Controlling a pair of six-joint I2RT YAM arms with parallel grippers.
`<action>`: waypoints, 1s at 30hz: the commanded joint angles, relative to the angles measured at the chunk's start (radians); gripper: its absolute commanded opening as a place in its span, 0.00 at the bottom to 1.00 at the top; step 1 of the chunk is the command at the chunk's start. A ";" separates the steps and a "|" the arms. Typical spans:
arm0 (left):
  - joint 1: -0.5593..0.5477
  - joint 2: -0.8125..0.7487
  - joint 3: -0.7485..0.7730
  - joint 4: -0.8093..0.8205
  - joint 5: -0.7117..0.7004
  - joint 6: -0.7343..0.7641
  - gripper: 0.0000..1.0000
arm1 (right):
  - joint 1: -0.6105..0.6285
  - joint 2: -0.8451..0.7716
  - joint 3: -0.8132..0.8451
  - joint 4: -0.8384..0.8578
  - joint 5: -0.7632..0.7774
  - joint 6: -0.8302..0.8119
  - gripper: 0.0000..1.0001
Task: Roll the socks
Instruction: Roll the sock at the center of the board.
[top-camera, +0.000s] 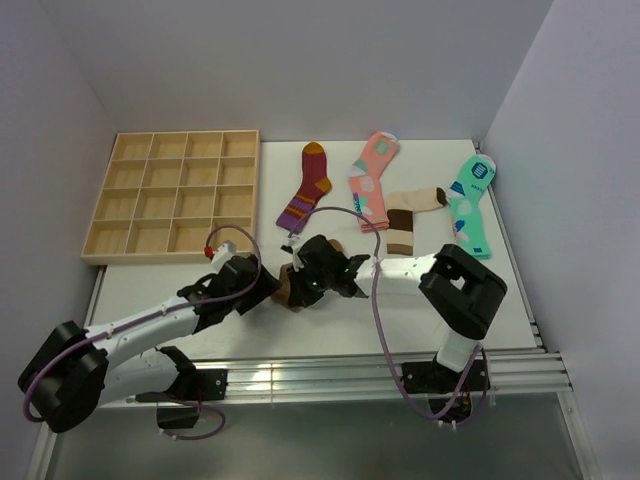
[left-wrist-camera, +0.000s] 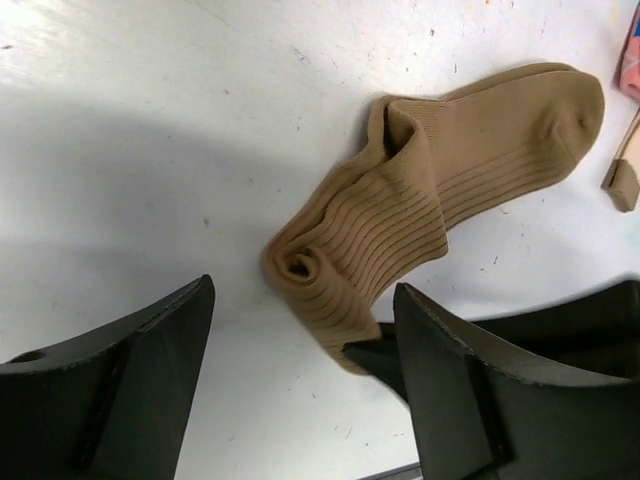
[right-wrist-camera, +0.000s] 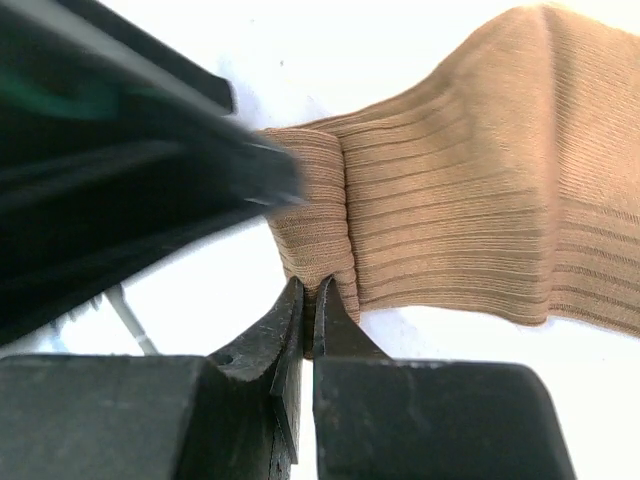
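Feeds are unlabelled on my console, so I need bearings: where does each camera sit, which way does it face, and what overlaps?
Top external: above and behind the arm bases, facing down onto the table; left arm, right arm and wooden tray show.
Left wrist: on the left arm, looking down between its open left fingers at the partly rolled brown sock.
Right wrist: low, facing the roll side-on; right fingers closed on its end.
Shared: both wrist views show that roll.
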 joint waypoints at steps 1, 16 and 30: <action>-0.003 -0.071 -0.039 0.020 -0.036 -0.046 0.78 | -0.077 0.035 0.039 -0.061 -0.225 0.077 0.00; -0.004 0.005 -0.086 0.148 0.030 -0.040 0.77 | -0.215 0.197 0.072 0.039 -0.508 0.173 0.00; -0.003 0.122 -0.067 0.160 0.028 -0.066 0.70 | -0.278 0.254 0.075 0.089 -0.546 0.206 0.04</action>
